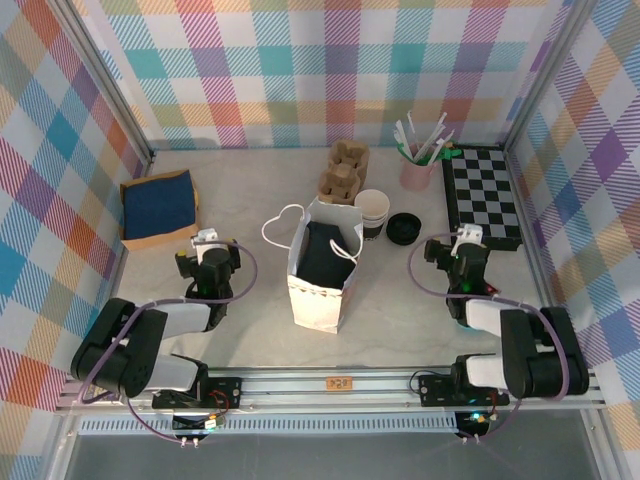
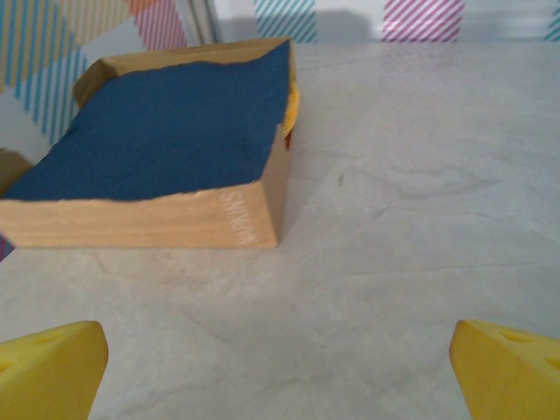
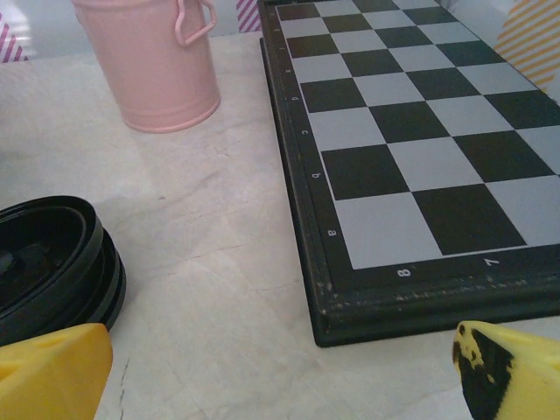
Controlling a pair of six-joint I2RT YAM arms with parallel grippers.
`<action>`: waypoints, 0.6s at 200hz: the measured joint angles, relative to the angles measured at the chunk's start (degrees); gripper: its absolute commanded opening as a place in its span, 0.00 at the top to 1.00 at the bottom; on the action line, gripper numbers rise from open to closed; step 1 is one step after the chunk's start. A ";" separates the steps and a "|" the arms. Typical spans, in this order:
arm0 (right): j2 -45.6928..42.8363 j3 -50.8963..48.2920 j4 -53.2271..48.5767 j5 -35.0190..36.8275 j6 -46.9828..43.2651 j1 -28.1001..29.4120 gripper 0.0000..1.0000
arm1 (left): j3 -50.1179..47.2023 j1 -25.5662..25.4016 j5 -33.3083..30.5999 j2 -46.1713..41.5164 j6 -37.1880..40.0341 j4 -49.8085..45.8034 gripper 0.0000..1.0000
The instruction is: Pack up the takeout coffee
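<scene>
There's the takeout coffee cup (image 1: pixel 372 214), white at the rim and dark lower down, standing on the table (image 1: pixel 390 310) just right of the white paper bag (image 1: pixel 318 300). Black lids (image 3: pixel 48 254) sit just beside it, on the side away from the bag. The right gripper (image 3: pixel 280 376) hangs released near those lids, by the chessboard (image 3: pixel 411 131). The left gripper (image 2: pixel 280 376), jaws wide and grasping nothing, faces the cardboard box (image 2: pixel 175 223) of blue sheets, well apart from the cup.

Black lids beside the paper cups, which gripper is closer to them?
Right. The right gripper sits just right of the black lids; the left gripper is far left, beyond the paper bag.
</scene>
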 measured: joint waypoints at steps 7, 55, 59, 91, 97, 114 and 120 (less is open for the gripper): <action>2.10 0.33 1.77 0.00 -0.02 0.00 0.01 | 0.17 0.55 0.81 0.42 0.28 1.05 0.00; 5.29 1.51 5.70 -2.14 -0.76 0.00 0.00 | 0.44 3.21 5.88 7.15 1.92 8.04 0.00; 5.29 1.36 6.51 -2.29 -0.94 0.00 0.00 | 0.39 3.21 6.45 7.63 2.23 8.63 0.00; 5.86 -2.40 14.34 -3.58 -2.45 0.55 0.00 | -3.19 2.62 10.40 9.51 4.61 18.38 0.00; 6.75 -2.99 16.09 -4.07 -3.04 0.85 0.01 | -4.11 2.49 11.21 10.45 5.20 20.90 0.00; 11.65 -3.56 21.38 -4.81 -5.46 2.54 0.00 | -5.86 2.40 13.86 13.70 6.60 25.07 0.00; 12.50 -3.56 21.40 -4.81 -6.14 3.45 0.00 | -5.92 2.40 14.49 14.53 6.91 25.42 0.00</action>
